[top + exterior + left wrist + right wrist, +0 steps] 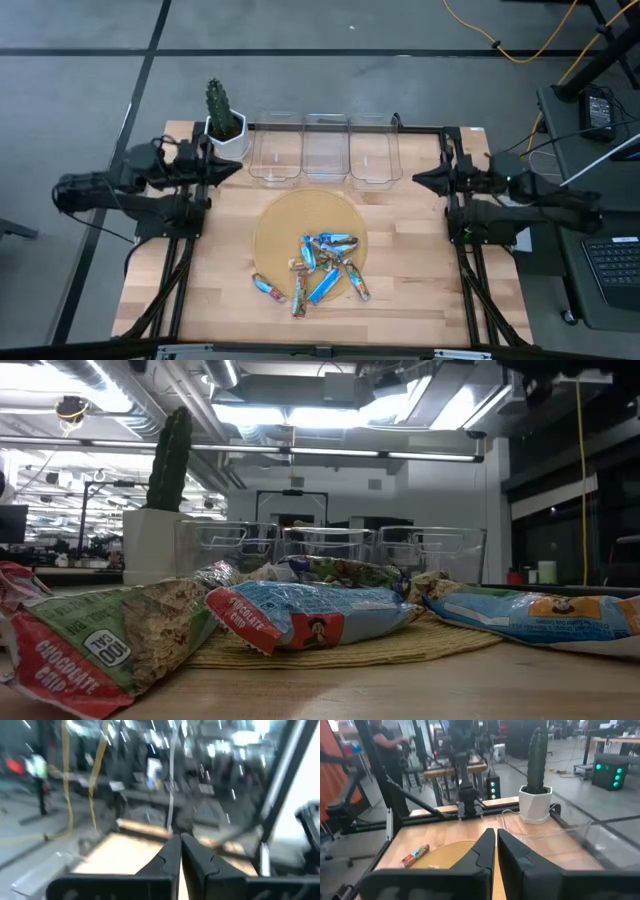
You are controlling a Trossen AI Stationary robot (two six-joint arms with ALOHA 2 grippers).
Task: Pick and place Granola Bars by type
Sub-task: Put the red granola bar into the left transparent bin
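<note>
Several shiny wrapped granola bars (322, 264) lie in a loose pile on the near part of a round woven mat (300, 215); some are blue, some brown. The low view shows a blue bar (310, 615) and a green-and-brown one (100, 645) close up. One bar (415, 856) shows in the right wrist view, beside the mat. My left gripper (236, 168) is moving, shut, at the table's left side, raised and pointing right. My right gripper (418, 180) is moving, shut, at the right side, pointing left. Both are far from the bars. Their shut fingertips show in the wrist views (180, 840) (496, 836).
Three clear plastic bins (325, 150) stand in a row at the table's far edge, behind the mat. A cactus in a white pot (222, 122) stands at the far left corner, next to the left bin. Bare wooden table (420, 260) lies on both sides of the mat.
</note>
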